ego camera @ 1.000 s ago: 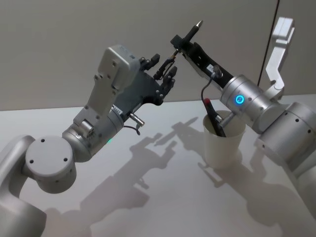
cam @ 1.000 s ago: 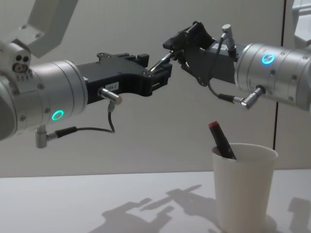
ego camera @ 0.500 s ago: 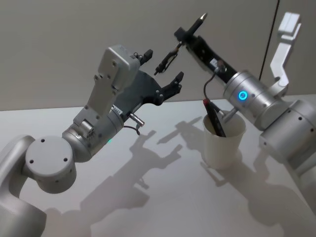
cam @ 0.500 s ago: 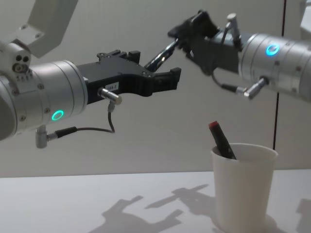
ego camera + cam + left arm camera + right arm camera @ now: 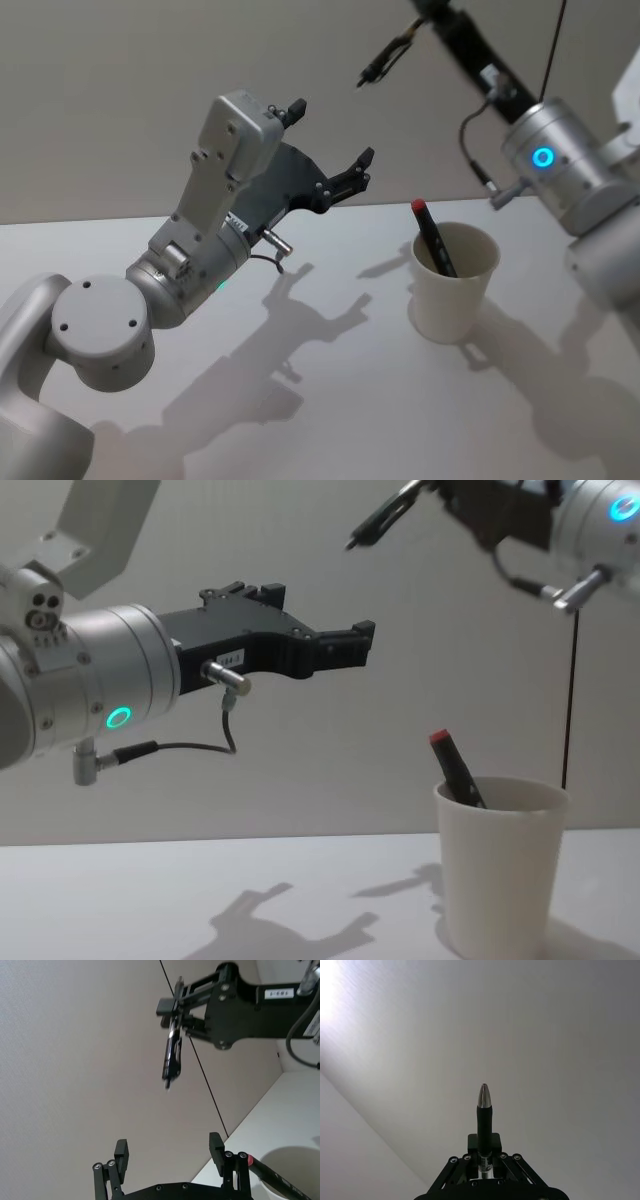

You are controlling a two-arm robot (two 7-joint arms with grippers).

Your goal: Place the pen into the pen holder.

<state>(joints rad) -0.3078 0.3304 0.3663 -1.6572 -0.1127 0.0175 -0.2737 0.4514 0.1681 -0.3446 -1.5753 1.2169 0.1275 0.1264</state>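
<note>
We see even, fairly bright light from above casting crisp arm shadows across the white table (image 5: 330,400). Glare whitens one corner of the right wrist view. Focus is sharp except on the moving right arm and its pen.

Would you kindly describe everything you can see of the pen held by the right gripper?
The pen is slim and dark, with a glossy black barrel and a silver conical end. The right gripper is shut on it partway along, so both ends stick out past the fingers. It is held high in the air, tilted, above and to the left of the cup, touching nothing else. The open left gripper sits below it, apart. Another pen with a red cap already leans in the cup.
</note>
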